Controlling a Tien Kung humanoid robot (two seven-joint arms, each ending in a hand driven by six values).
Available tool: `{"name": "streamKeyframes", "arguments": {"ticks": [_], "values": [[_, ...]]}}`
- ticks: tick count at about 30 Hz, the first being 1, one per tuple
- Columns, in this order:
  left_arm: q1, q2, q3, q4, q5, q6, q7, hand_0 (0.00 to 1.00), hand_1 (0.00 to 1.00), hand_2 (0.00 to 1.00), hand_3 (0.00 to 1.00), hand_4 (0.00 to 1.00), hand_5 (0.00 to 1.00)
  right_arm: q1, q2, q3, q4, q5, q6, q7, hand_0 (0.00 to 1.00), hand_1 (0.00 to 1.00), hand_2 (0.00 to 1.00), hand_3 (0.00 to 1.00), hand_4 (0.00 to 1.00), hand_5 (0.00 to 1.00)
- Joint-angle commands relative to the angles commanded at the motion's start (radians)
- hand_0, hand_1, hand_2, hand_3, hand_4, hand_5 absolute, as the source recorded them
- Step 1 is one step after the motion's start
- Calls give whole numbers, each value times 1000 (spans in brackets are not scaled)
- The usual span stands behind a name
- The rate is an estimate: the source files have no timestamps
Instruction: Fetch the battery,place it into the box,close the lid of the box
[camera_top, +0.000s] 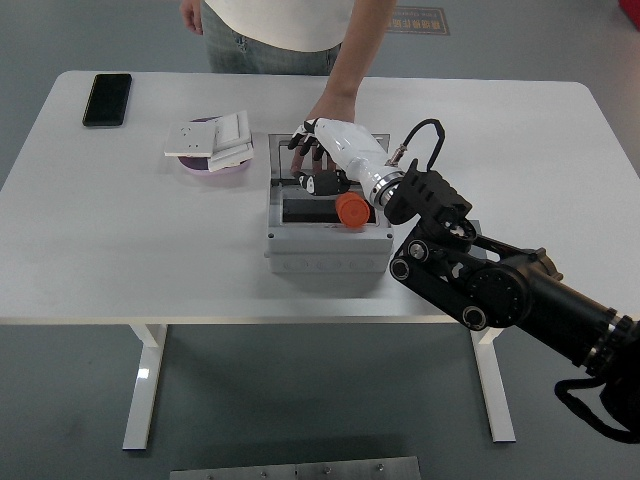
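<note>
The grey box (325, 252) stands mid-table with its lid (277, 160) upright at the back. An orange battery (352, 210) lies inside the box at the right, free of any hand. My right hand (312, 160), white with black fingertips, hovers over the box's far part by the lid, its fingers spread and holding nothing. A person's hand (331, 108) rests on the lid's top edge just behind my fingers. The left arm is out of view.
A black phone (107, 98) lies at the far left corner. A pink plate (213, 164) with white switch panels (210, 137) sits left of the box. The person stands at the far side of the table.
</note>
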Motion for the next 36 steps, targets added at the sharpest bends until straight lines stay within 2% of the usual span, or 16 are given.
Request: {"name": "streamKeyframes", "arguments": {"ticks": [9, 19, 24, 25, 30, 31, 36], "values": [[9, 1, -1, 0, -10, 6, -1, 586, 754, 698, 598, 747, 252, 41, -32, 11, 28, 13, 31, -20, 548, 492, 564, 618, 756, 131], [13, 6, 8, 1, -29, 8, -9, 586, 754, 695, 598, 744, 249, 105, -97, 50, 60, 40, 59, -36, 546, 480, 557, 608, 771, 172], [12, 7, 7, 1, -27, 9, -8, 586, 754, 695, 598, 744, 249, 107, -103, 58, 57, 54, 61, -35, 546, 480, 557, 608, 771, 172], [12, 7, 6, 1, -26, 9, -8, 586, 754, 694, 599, 744, 247, 106, -102, 58, 55, 56, 61, -34, 548, 479, 557, 605, 781, 231], [9, 8, 4, 0, -21, 11, -5, 586, 754, 694, 599, 744, 247, 101, -96, 60, 45, 64, 60, -30, 548, 479, 557, 605, 781, 231], [8, 8, 4, 0, -21, 11, -5, 586, 754, 693, 599, 743, 246, 101, -95, 61, 42, 66, 61, -30, 563, 510, 575, 600, 813, 549], [4, 9, 3, 0, -18, 11, -4, 586, 754, 693, 599, 743, 246, 99, -91, 71, 32, 97, 63, -26, 563, 510, 575, 600, 813, 549]]}}
